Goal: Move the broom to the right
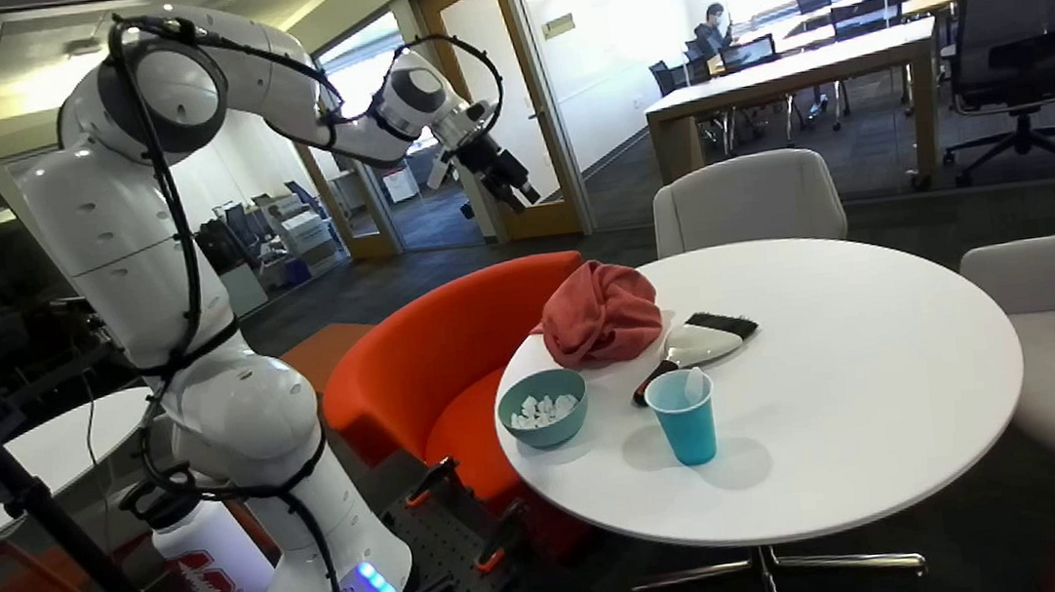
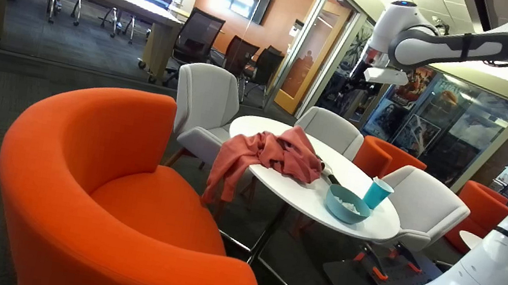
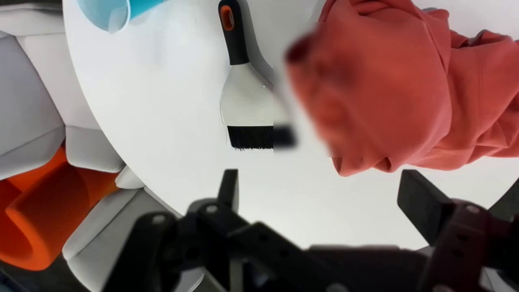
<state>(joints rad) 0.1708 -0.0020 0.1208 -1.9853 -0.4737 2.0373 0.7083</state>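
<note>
The robot arm point(image 1: 250, 404) holds its gripper point(image 3: 320, 188) raised well above the round white table point(image 1: 870, 387), as both exterior views show. In the wrist view its fingers point(image 3: 230, 188) stand wide apart, with tabletop showing between them. The broom point(image 3: 245, 97) (really a small hand brush, with a black handle, a pale body and dark bristles) lies on the table, well apart from the gripper. Part of its head is blurred in the wrist view. In an exterior view it lies just beside a crumpled red cloth point(image 1: 600, 318), and its handle end reaches near a blue cup point(image 1: 689, 431), which stands upright with something whitish point(image 1: 696, 384) in it. A teal bowl point(image 1: 552, 434) of white pieces point(image 1: 540, 412) sits near the table's edge, not far from the cup. In an exterior view part of the cloth hangs over the table's edge, near an orange armchair point(image 2: 39, 163), and the broom is mostly hidden behind the cloth. A pale grey chair point(image 1: 743, 203) stands beyond the table, its backrest rising behind the tabletop
</note>
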